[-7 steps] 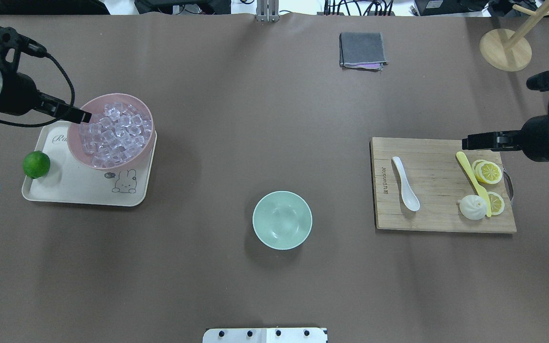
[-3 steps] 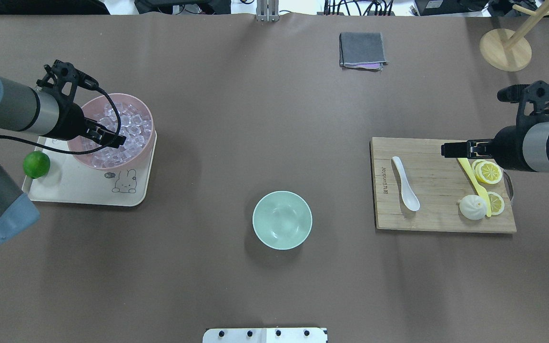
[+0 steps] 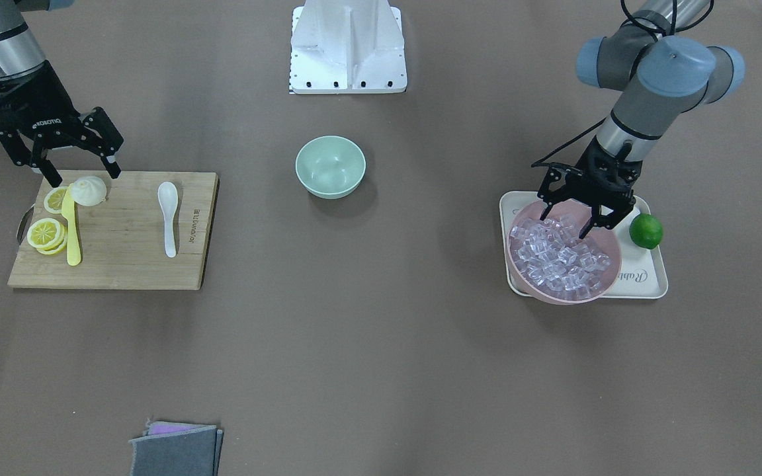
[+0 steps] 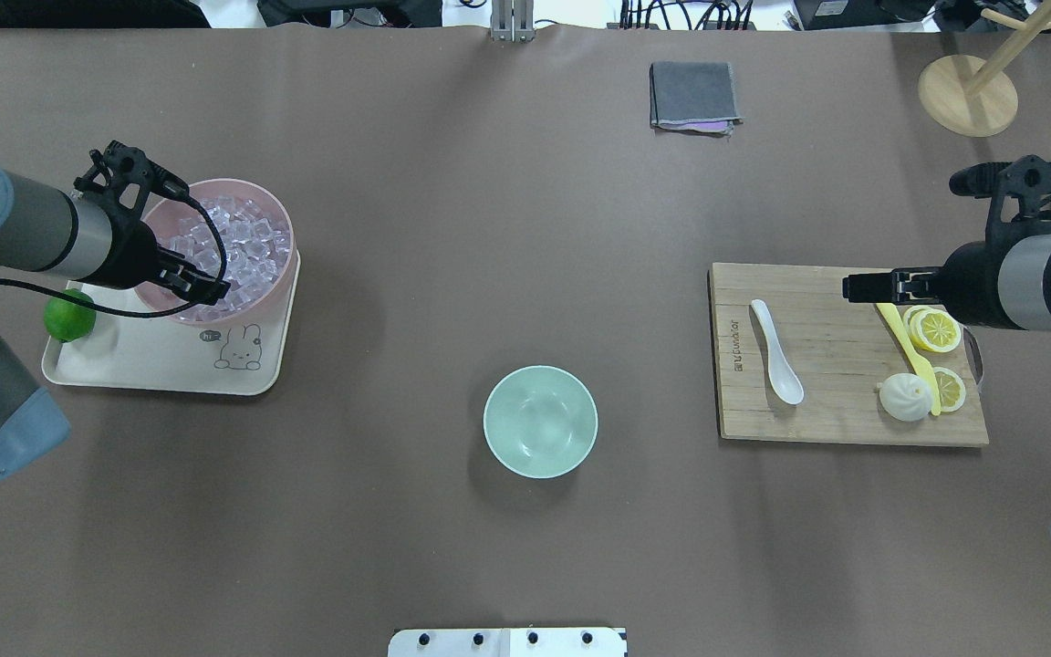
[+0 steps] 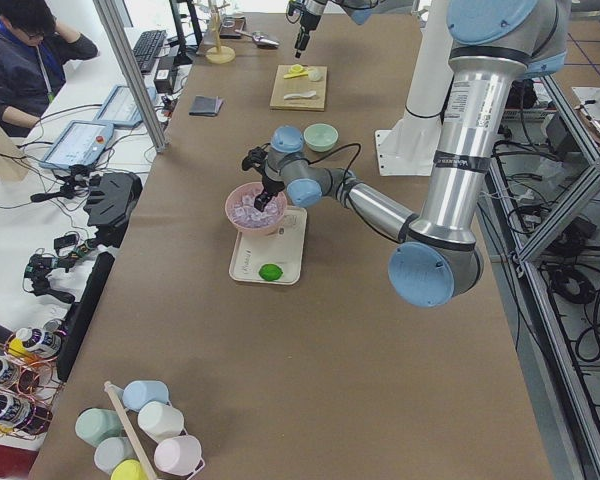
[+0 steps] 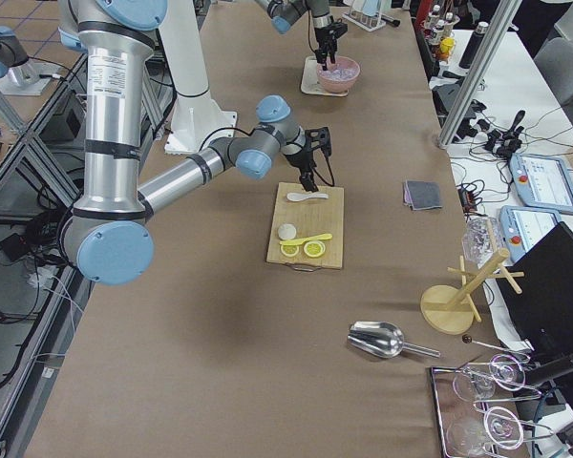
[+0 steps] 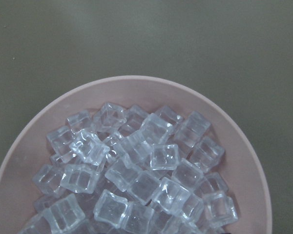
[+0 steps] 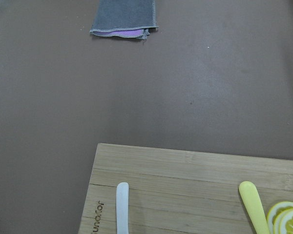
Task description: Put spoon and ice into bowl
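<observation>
The white spoon lies on a wooden cutting board, toward its left side; it also shows in the front view and its handle in the right wrist view. Clear ice cubes fill a pink bowl on a tray; the left wrist view looks straight down on the ice. The mint-green bowl stands empty at the table's middle. My left gripper is open, just over the ice at the pink bowl's near side. My right gripper is open above the board, away from the spoon.
On the board lie a yellow knife, lemon slices and a white bun. A lime sits on the cream tray. A grey cloth and a wooden stand are at the far edge.
My left gripper has moved from the pink bowl's left rim to over the ice. My right gripper has moved left over the cutting board's far edge. Nothing has been picked up.
</observation>
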